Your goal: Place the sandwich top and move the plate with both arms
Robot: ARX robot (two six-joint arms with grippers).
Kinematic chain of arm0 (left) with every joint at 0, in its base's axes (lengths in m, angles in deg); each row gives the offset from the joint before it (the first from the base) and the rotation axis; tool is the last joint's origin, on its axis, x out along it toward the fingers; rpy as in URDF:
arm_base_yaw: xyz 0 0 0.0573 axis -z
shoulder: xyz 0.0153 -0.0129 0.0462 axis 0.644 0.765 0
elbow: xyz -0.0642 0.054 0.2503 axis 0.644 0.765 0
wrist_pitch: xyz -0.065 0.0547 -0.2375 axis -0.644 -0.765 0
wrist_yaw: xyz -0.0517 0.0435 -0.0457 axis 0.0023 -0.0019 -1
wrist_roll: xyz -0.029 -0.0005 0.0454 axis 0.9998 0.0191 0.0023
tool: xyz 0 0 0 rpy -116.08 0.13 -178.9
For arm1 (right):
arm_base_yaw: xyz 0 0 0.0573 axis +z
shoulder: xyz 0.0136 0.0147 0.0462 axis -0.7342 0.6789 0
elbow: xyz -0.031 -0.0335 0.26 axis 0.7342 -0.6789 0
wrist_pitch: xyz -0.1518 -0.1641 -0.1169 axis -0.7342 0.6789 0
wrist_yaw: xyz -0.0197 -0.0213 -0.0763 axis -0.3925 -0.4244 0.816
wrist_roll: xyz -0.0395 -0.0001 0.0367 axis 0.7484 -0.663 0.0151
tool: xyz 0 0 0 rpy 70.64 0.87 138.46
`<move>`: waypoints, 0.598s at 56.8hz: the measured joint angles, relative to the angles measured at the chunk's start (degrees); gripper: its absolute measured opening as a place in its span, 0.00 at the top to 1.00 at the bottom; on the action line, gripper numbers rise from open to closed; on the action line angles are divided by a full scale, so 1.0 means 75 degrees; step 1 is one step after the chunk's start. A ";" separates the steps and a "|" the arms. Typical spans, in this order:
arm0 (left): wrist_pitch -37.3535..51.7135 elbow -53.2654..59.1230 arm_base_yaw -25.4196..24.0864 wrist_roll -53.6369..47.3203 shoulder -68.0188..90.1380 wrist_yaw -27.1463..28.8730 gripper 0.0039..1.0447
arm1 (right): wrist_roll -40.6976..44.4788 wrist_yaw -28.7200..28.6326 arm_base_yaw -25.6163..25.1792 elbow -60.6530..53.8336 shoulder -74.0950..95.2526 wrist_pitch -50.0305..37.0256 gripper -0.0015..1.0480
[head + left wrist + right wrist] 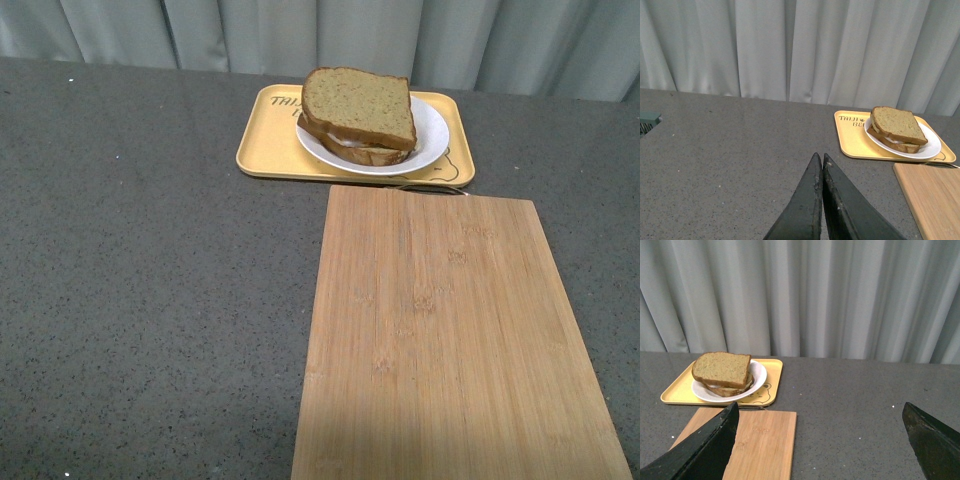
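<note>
The sandwich top (358, 103), a plain brown bread slice, lies on top of the sandwich on the white plate (434, 128). The plate sits on the yellow tray (270, 145) at the far side of the table. Neither arm shows in the front view. In the left wrist view the left gripper (820, 157) is shut and empty, well short of the sandwich top (897, 124) and plate (932, 145). In the right wrist view the right gripper (821, 407) is wide open and empty, away from the sandwich top (720, 368) and plate (759, 374).
A bamboo cutting board (450, 340) lies in front of the tray, reaching to the near edge; it also shows in the left wrist view (932, 197) and right wrist view (762, 442). A grey curtain (300, 30) hangs behind the dark speckled table (140, 280).
</note>
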 joint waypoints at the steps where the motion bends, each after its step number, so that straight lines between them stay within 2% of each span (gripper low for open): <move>1: -0.0017 0.0000 0.0000 0.0000 -0.0017 0.0000 0.97 | 0.0000 -0.0003 0.0000 0.0000 0.0000 0.0000 0.09; 4: -0.0131 -0.0003 0.0000 0.0003 -0.0128 -0.0003 0.97 | 0.0000 0.0000 0.0000 0.0000 0.0000 0.0000 0.09; 9: -0.1300 -0.0003 0.0000 0.0000 -0.1026 -0.0006 0.97 | 0.0000 0.0000 0.0000 0.0000 0.0000 0.0000 0.09; 20: -0.1431 -0.0003 -0.0003 0.0000 -0.1378 -0.0009 0.97 | 0.0000 0.0000 0.0000 0.0000 0.0000 0.0000 0.09; 34: -0.1434 -0.0003 0.0000 0.0000 -0.1387 -0.0009 0.57 | 0.0000 -0.0003 0.0000 0.0000 0.0000 0.0000 0.09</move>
